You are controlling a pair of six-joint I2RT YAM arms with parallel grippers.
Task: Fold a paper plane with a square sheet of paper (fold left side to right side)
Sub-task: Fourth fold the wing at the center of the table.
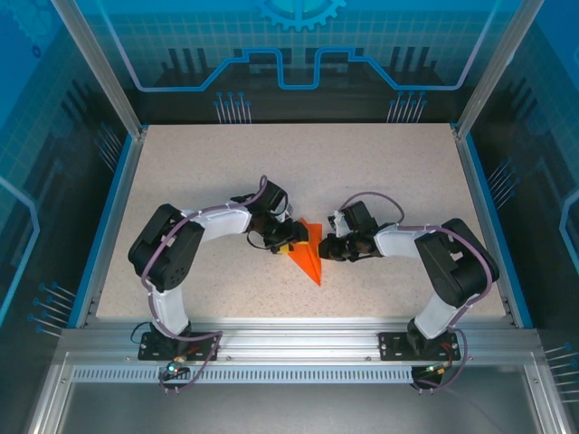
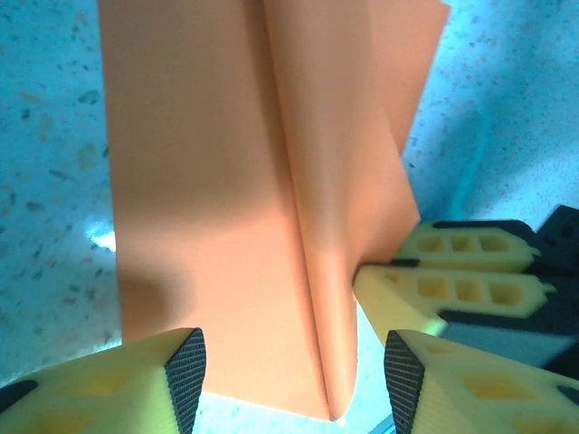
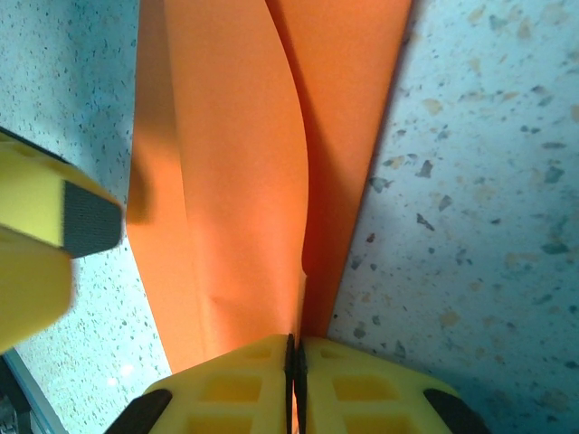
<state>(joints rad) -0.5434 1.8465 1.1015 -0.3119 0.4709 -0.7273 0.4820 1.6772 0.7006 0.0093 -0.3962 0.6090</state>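
Speckled counter (image 1: 380, 172) lies inside the glass-walled cell, and the orange paper (image 1: 308, 254) sits at its middle between the two arms, already creased into a narrow pointed shape. Its long axis runs from the far side toward the arms' bases, with the point aimed at the near edge. The right fingers (image 3: 253, 389) are pinched tight on the paper's right side, where a raised crease runs into them. The left fingers (image 2: 185, 375) stand apart and straddle the paper. One pad is just beside the left flap's edge and the other is past the crease, and they appear to grip nothing. The left flap lies flat straight ahead of them. By my judgement the left arm is the one placed to lift that flap and carry it across the crease toward the right.
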